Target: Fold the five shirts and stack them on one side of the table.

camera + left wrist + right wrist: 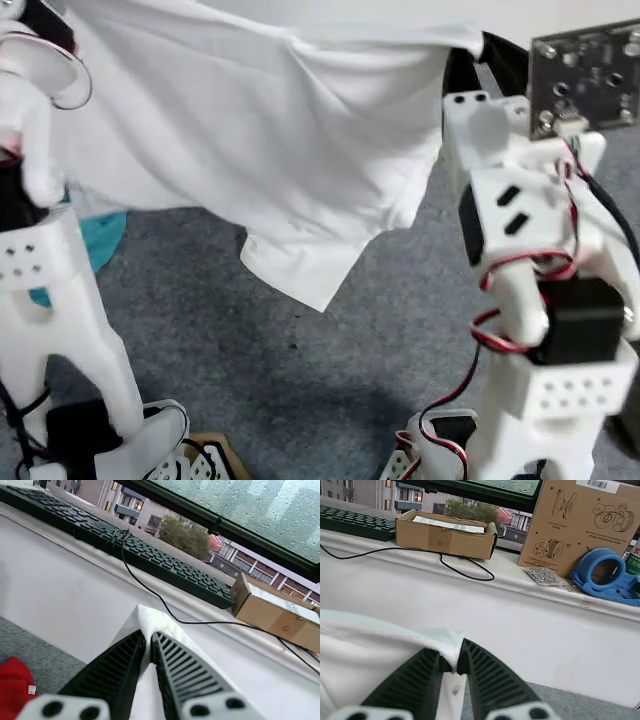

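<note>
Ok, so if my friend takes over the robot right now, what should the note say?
The left hand is shut on an edge of the white shirt.
The right hand is shut on another edge of it.
The shirt hangs spread out between both hands, above the grey table. A teal cloth and a red cloth lie on the table; they may be more shirts.
Done: the shirt is lifted, not yet folded.
Left: lay it down, fold it, stack it at one side, then do the others.
</note>
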Tool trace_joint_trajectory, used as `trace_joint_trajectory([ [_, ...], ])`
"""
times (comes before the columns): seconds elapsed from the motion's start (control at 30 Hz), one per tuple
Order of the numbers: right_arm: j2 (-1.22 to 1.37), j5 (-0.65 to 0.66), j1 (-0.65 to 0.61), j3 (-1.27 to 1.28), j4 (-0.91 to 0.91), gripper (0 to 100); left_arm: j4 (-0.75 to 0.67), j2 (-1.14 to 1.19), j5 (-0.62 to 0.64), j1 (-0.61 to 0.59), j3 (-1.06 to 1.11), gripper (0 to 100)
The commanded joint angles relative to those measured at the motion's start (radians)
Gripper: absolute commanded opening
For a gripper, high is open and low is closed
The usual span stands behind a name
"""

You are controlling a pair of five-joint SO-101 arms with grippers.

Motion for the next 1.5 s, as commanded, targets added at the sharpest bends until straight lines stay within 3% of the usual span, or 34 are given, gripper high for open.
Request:
trace_joint_trajectory([
  [0.0, -0.031, 0.011, -0.048, -0.170, 0.104, 0.6, 0.141, -0.038, 0.009, 0.016, -0.200, 1],
  [0.3, -0.030, 0.005, -0.070, -0.441, 0.377, 0.6, 0.529, -0.036, 0.009, 0.016, -0.536, 1],
  [0.63, -0.035, 0.048, -0.166, -0.479, 0.664, 0.6, 0.812, -0.038, 0.005, 0.125, -0.782, 1],
  [0.77, -0.035, 0.057, -0.170, -0.593, 0.708, 0.6, 0.864, -0.038, 0.005, 0.162, -0.898, 1],
  [0.97, -0.019, 0.058, -0.166, -0.664, 0.707, 0.6, 0.864, -0.025, 0.005, 0.160, -0.931, 1],
  [1.1, 0.035, 0.054, -0.114, -0.601, 0.647, 0.6, 0.832, 0.013, 0.006, 0.159, -0.799, 1],
  [1.2, 0.111, 0.052, -0.024, -0.542, 0.567, 0.6, 0.730, 0.082, 0.008, 0.119, -0.685, 1],
  [1.47, 0.418, 0.052, 0.007, -0.435, 0.348, 0.6, 0.279, 0.357, 0.008, 0.048, -0.392, 1],
])
